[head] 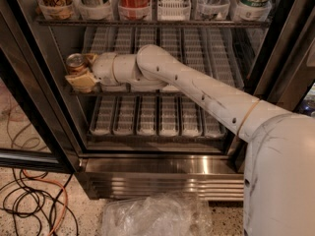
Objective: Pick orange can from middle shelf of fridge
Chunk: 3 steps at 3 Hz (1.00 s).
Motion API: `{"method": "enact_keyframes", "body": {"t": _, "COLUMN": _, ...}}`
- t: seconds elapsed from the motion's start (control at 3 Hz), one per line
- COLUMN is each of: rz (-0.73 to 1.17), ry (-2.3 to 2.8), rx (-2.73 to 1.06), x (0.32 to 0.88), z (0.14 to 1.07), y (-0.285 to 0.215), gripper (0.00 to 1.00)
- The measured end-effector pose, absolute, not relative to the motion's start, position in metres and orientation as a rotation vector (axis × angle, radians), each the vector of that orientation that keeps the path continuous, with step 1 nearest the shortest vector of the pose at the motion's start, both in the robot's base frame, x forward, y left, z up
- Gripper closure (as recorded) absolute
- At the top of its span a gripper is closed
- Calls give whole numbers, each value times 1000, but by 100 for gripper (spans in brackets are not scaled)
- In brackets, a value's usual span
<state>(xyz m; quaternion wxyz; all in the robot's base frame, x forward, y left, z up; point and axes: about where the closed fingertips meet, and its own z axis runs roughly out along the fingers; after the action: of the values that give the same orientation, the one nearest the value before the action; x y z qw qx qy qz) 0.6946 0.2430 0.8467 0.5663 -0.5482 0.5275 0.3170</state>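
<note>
Tool grasps the orange can, upright between its fingers; the middle shelf stretches right of it inside the fridge.

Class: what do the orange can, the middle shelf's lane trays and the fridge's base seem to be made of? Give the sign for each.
The orange can, in the gripper at the left end of the middle shelf: probably metal, silver rim. Its lane trays: likely plastic, matte white, moulded slots. The fridge base: apparently stainless steel, ribbed, reflective.

White arm stretched leftward, wrist level; pincer at far left, fingers clasped on the orange can
</note>
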Motion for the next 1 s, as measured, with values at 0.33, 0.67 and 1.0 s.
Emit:
{"method": "enact_keyframes", "body": {"t": 0.33, "rz": 756, "ry": 1227, "rx": -1275, "x": 696, "z": 852, "y": 243, "gripper": 100}}
{"method": "enact_keyframes", "body": {"t": 0.67, "rz": 702, "ry": 1169, "rx": -1265, "x": 699, "z": 881, "y": 235, "gripper": 100}}
{"method": "enact_keyframes", "body": {"t": 1.0, "rz": 632, "ry": 1092, "rx": -1257, "x": 700, "z": 915, "y": 228, "gripper": 100}}
